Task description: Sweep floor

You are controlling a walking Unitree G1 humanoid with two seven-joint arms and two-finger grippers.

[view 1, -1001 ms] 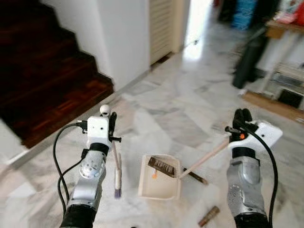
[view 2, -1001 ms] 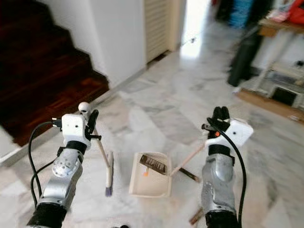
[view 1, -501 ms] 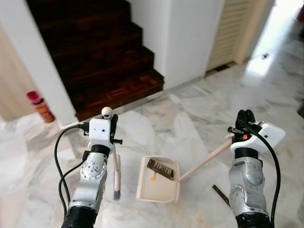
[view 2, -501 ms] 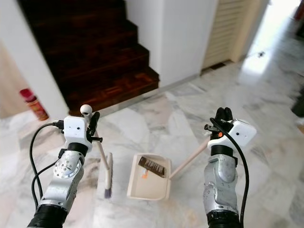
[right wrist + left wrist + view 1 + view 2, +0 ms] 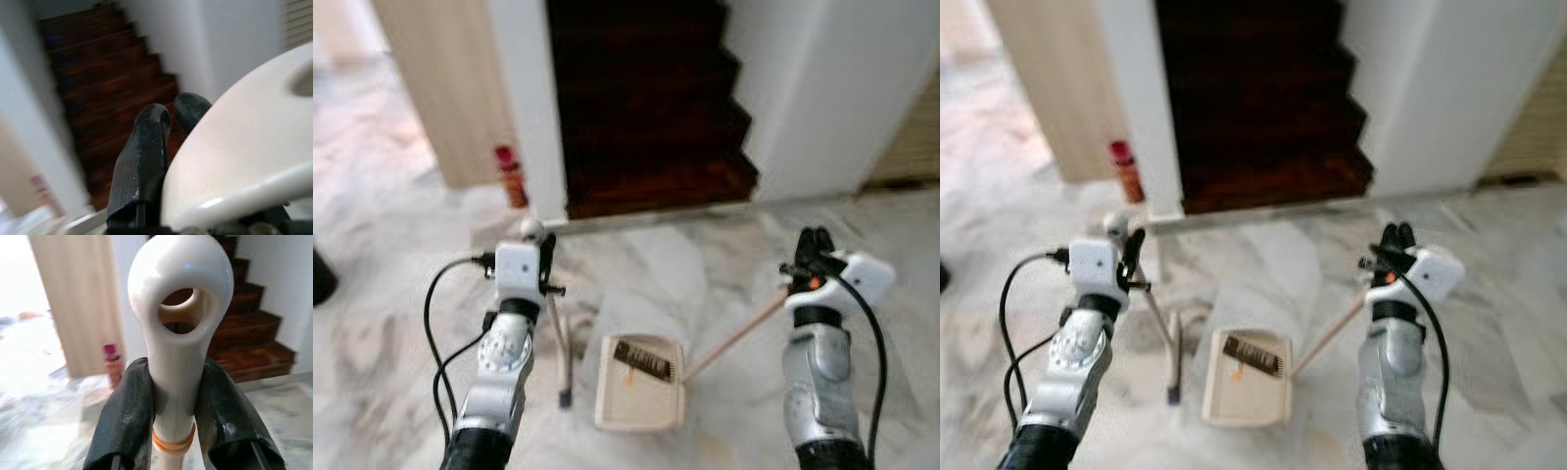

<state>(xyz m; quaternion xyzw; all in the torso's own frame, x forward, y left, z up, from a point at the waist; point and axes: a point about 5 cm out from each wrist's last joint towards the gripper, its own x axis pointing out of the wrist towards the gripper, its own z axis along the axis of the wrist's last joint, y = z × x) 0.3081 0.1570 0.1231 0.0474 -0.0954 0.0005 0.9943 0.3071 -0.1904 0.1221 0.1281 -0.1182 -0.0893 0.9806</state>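
Broom [image 5: 558,345]: cream handle with looped end, clamped upright by left gripper [image 5: 177,396]; right gripper [image 5: 815,257] grips cream dustpan [image 5: 639,384] handle, pan on marble floor [image 5: 401,323]

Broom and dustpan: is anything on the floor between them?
Nothing visible. The broom, held by the left tool, has its head on bare marble floor just left of the dustpan, whose long handle the right tool holds. Only a small gap of floor separates them.

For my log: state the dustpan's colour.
Cream dustpan, clearest in the left eye view.
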